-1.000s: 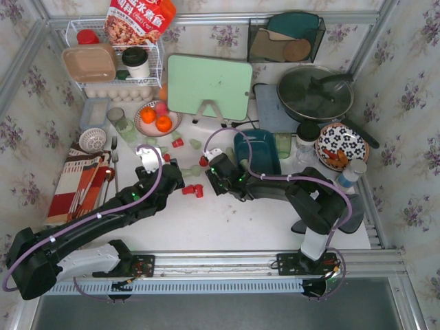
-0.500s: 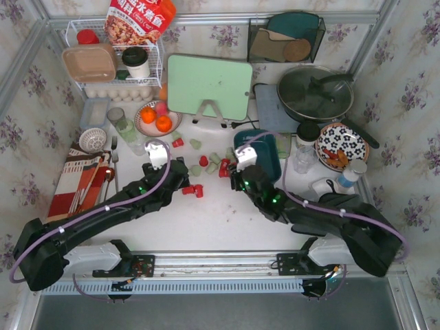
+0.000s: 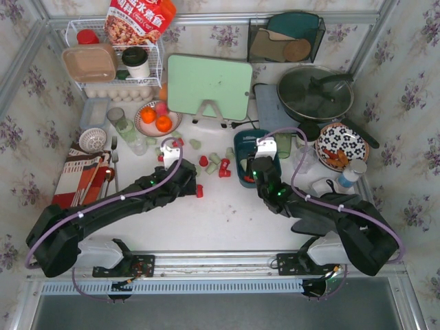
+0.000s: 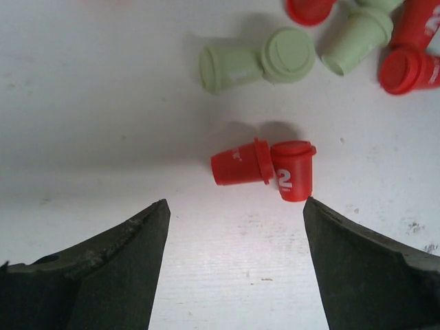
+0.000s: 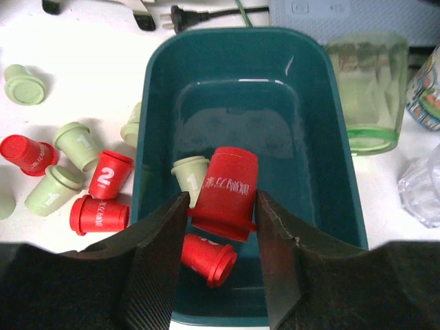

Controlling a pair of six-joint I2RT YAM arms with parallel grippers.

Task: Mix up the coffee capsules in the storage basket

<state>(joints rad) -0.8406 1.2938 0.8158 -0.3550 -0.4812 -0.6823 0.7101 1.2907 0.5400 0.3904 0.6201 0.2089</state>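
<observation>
The dark teal storage basket holds a green capsule and a red capsule. My right gripper is opening to let go of another red capsule above the basket's near half; in the top view the gripper is over the basket. Several red and green capsules lie on the table left of the basket. My left gripper is open and empty, just short of two red capsules lying side by side; it is near them in the top view.
A green glass and a clear glass stand right of the basket. A mint cutting board, a plate of oranges, a pan and a patterned bowl sit behind.
My right gripper has moved right from the loose capsules to over the basket, carrying a red capsule. My left gripper has moved right and forward toward the two red capsules.
</observation>
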